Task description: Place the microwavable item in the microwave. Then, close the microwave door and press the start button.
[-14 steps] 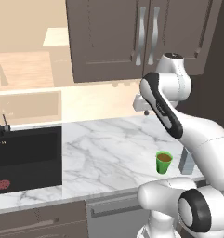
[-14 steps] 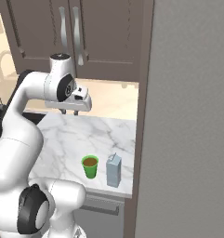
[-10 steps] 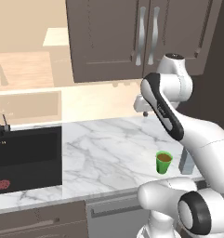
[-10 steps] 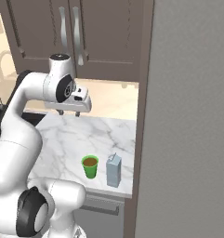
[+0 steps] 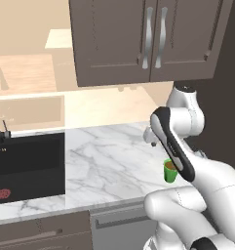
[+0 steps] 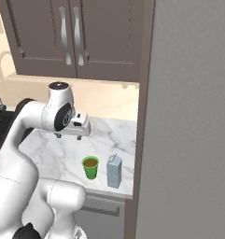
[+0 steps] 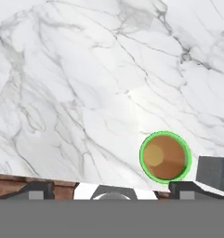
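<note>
The marble counter [image 5: 104,161] is carrying everything that matters here, running from the dark sink [image 5: 26,163] on its left to a tall grey panel [image 6: 193,116] on its right. Dark cabinets [image 6: 76,37] are hanging above it. The white arm [image 6: 34,126] is reaching up and forward over the counter so that the hand is looking straight down at the stone, probably to give the hand camera a clear look at what is standing there before it goes down.

The grey carton [image 6: 114,171] is standing upright near the front edge of the counter, just beside the cup and close to the grey panel. It is no part of the job, and it is sitting near enough that a descent onto the cup will probably need to keep clear of that side.

The green cup [image 6: 90,167] is standing upright on the counter near its front edge, with brown liquid showing in its open mouth, and nothing is touching it. Standing upright like this, it is keeping the drink in, so a level carry looks called for.

The gripper [image 6: 71,135] is hanging well above the counter with its fingers spread wide and nothing between them. In the hand view the cup [image 7: 165,156] is lying low and off to the right, just above the right fingertip [image 7: 187,189], so the hand is not yet centred over it.
</note>
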Robot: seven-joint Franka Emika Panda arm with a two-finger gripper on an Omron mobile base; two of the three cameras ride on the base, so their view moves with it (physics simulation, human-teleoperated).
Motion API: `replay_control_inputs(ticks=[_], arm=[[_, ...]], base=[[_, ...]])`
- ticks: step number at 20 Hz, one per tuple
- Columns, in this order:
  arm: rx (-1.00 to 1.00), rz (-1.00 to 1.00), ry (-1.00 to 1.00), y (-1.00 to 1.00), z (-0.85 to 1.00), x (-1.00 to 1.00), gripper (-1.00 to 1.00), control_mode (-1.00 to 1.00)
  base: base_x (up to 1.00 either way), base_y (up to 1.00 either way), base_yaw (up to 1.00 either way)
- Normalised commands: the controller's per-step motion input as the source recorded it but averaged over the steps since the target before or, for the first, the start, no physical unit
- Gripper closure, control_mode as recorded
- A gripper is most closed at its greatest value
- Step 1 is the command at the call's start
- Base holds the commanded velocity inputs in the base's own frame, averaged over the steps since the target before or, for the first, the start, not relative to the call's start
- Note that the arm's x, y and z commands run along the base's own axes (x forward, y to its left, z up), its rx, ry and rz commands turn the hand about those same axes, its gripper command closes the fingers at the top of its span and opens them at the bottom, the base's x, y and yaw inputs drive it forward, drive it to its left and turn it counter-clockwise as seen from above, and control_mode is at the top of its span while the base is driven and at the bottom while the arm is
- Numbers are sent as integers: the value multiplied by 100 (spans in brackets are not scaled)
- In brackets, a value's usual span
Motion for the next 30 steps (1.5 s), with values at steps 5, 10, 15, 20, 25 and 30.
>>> replay_control_inputs(ticks=[5,10,15,20,25,30], arm=[[-3,0,0,0,-67,-7,-100,-100],[-11,0,2,0,-17,0,-100,-100],[-5,0,9,-10,-40,2,-100,-100],[0,0,3,-22,-19,4,-100,-100],[0,0,3,-17,-3,12,-100,-100],[0,0,2,-12,-14,9,-100,-100]], base=[[0,0,0],[0,0,0],[0,0,0],[0,0,0],[0,0,0],[0,0,0]])
